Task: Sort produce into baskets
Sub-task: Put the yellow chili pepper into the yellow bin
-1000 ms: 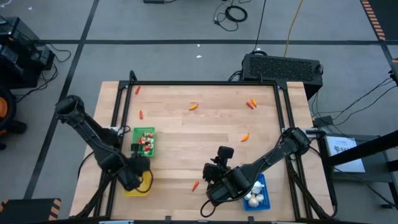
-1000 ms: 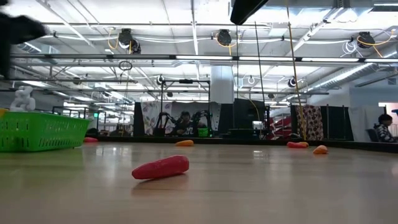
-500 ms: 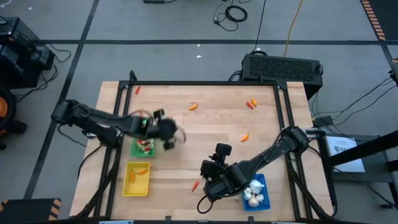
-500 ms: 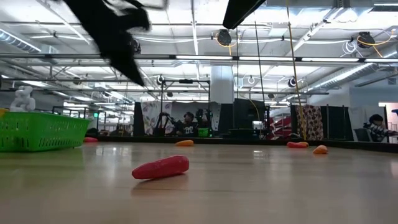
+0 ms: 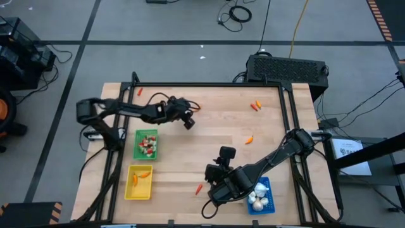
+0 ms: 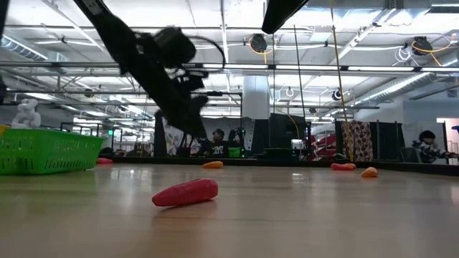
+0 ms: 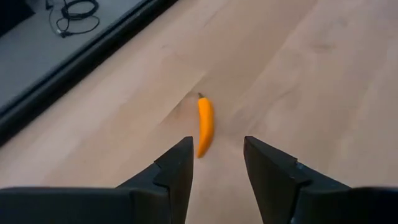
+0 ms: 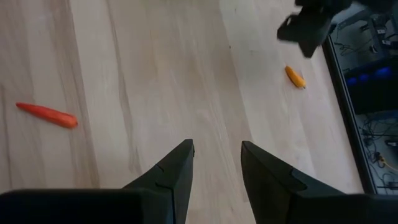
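Near the desk's far edge lies a small orange pepper [image 7: 204, 124], just ahead of the left arm's jaws [image 7: 216, 163], which stand open and empty around nothing. Its long axis runs nearly straight away from them, in line with the gap, so a short advance and drop should bracket it, I judge. The left arm is far nearer; the right arm's jaws [image 8: 215, 167], also parted and empty, hover near the front by the blue basket [image 5: 267, 193], a red pepper [image 8: 47, 115] close by on the wood.
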`<state>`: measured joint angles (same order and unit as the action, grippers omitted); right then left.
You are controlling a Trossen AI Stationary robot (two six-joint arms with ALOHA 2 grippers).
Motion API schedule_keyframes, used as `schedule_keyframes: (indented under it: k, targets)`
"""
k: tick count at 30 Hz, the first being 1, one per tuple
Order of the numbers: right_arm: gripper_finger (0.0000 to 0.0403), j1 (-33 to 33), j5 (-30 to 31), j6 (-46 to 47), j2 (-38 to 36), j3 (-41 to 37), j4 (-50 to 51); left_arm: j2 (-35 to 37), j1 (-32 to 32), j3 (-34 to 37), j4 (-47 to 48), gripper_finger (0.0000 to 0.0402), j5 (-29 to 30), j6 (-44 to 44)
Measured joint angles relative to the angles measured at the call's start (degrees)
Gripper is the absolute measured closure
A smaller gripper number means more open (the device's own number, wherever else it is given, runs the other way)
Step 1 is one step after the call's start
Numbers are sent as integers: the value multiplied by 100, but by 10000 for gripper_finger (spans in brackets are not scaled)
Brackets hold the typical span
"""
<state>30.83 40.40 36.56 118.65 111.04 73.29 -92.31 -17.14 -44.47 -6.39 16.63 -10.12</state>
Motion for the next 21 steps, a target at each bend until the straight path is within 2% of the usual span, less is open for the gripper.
schedule_keyframes:
  k: [5, 10, 13, 21]
  targets:
    - [277, 2, 2, -20, 0, 0, 33, -491, -198, -2, -497, 222, -140, -2]
    - [277, 2, 21, -83, 0, 0, 29, -647, -316, -62, -579, 174, -590, -1]
    - [277, 2, 22, -85, 0, 0, 20, -673, -324, -74, -766, 154, -613, 26]
    - [277, -9, 26, -168, 0, 1, -115, -1246, -505, -76, -1369, 146, -1111, 13]
